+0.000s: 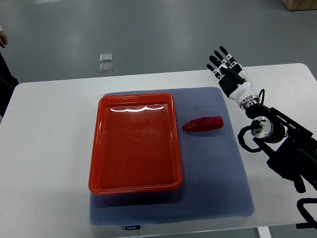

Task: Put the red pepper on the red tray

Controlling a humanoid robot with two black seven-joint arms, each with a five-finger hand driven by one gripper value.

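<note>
Top view, nearest me: my right arm (pixel 282 144) enters from the right edge, over the white table (pixel 44 148). Further in, the red tray (pixel 96 163) sits bare on the blue mat (pixel 218 188). Just to the tray's right lies the red pepper (pixel 204 124), on the mat, apart from the rim. Farthest off, my right hand (pixel 229 69) hovers past the mat's far corner, fingers straight and spread, gripping nothing. I'd worry the rounded, tapered pepper rolls if I close off-centre, or catches on the tray's raised rim if carried low.
</note>
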